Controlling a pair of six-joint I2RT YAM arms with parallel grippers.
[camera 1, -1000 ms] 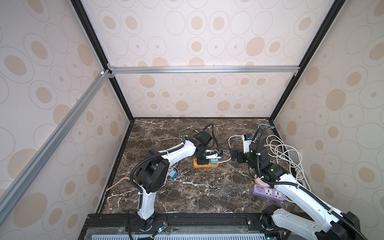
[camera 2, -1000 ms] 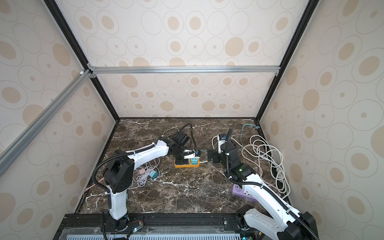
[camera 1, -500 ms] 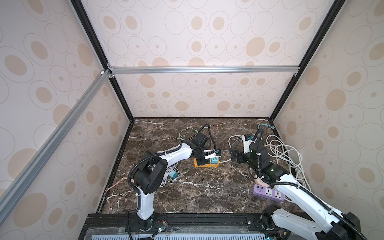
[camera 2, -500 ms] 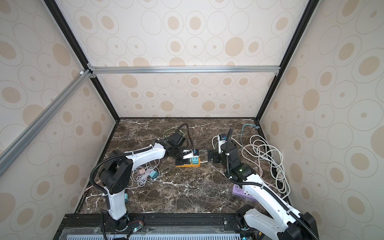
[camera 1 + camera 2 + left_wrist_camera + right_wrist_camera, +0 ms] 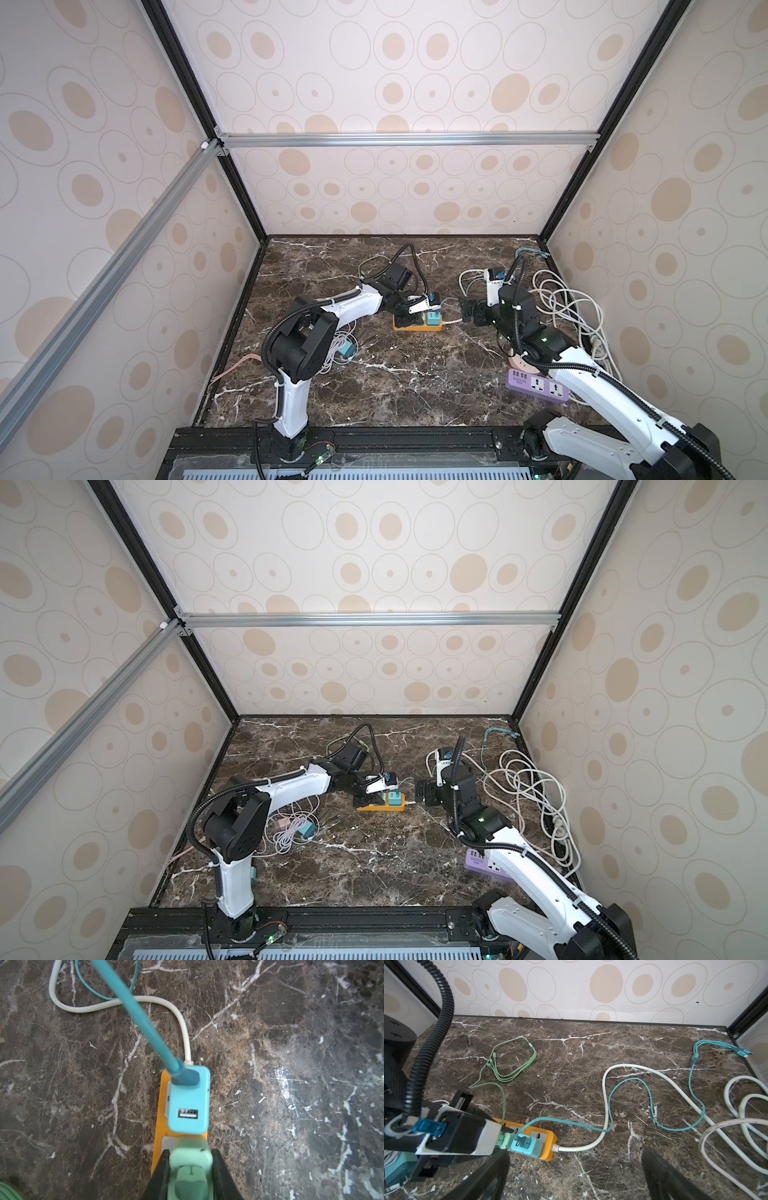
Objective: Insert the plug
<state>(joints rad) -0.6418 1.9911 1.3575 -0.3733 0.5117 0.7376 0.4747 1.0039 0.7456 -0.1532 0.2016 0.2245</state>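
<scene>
In the left wrist view, my left gripper (image 5: 190, 1156) is shut on the mint-green plug (image 5: 190, 1159), with a black finger (image 5: 164, 1164) on each side. The plug stands on the orange power strip (image 5: 161, 1105), right next to a teal charger (image 5: 188, 1101) plugged into it. How deep the plug's pins sit is hidden. Both top views show the left gripper (image 5: 409, 318) (image 5: 368, 800) low over the strip (image 5: 417, 329) (image 5: 380, 808). My right gripper (image 5: 467, 311) (image 5: 575, 1165) is open and empty, just off the strip's cable end (image 5: 548, 1142).
The strip's white cable (image 5: 606, 1105) and a teal cable (image 5: 654, 1113) snake across the marble floor. A green cable loop (image 5: 512, 1059) lies behind the strip. Coiled white cables (image 5: 569, 303) and a purple power strip (image 5: 536, 384) lie at the right. Another charger (image 5: 347, 351) lies by the left arm.
The left arm has shifted slightly, and its gripper has sunk a little onto the orange strip with the plug. The right arm has not moved.
</scene>
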